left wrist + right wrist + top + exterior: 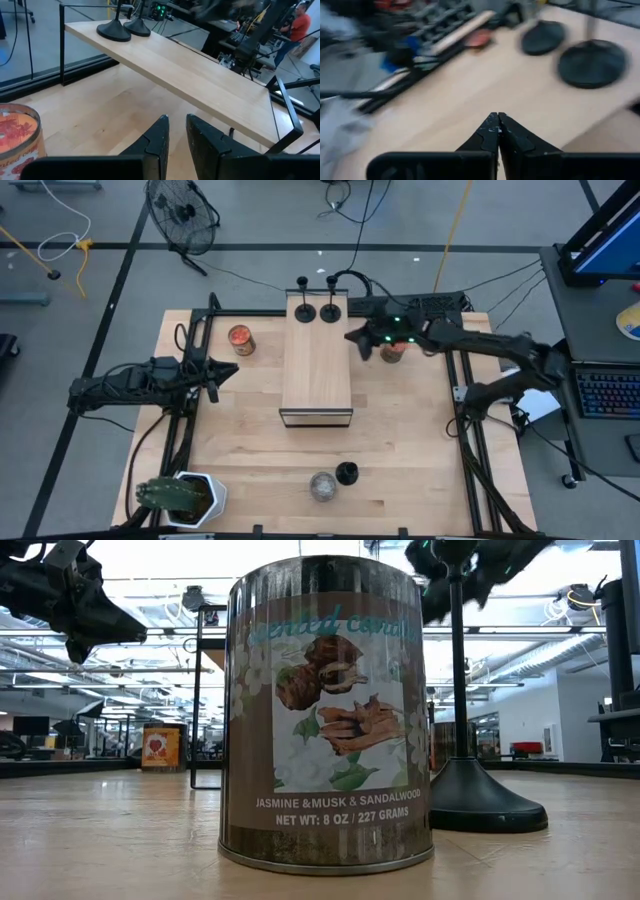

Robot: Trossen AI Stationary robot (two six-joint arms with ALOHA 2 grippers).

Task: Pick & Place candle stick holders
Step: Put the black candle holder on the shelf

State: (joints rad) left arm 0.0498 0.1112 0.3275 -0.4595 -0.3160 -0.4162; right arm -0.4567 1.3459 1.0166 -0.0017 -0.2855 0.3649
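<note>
High view: two candle stick holders (316, 311) at the shelf's (317, 370) far edge; right end effector (356, 339) closed, empty, beside it.

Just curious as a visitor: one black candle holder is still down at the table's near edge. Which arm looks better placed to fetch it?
Neither is close. The left gripper perhaps: slightly open, unobstructed. The right gripper is shut, beside the raised board; the holder stands nearer it.

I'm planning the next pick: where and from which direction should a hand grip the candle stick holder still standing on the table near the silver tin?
Grip the lone candle stick holder by its thin upright stem, above the wide disc base. Come from its right: the silver tin sits close on its left. The stem is narrow enough for the fingers, while the flat base lies too low to pinch. The right hand, shut now, must open first.
</note>
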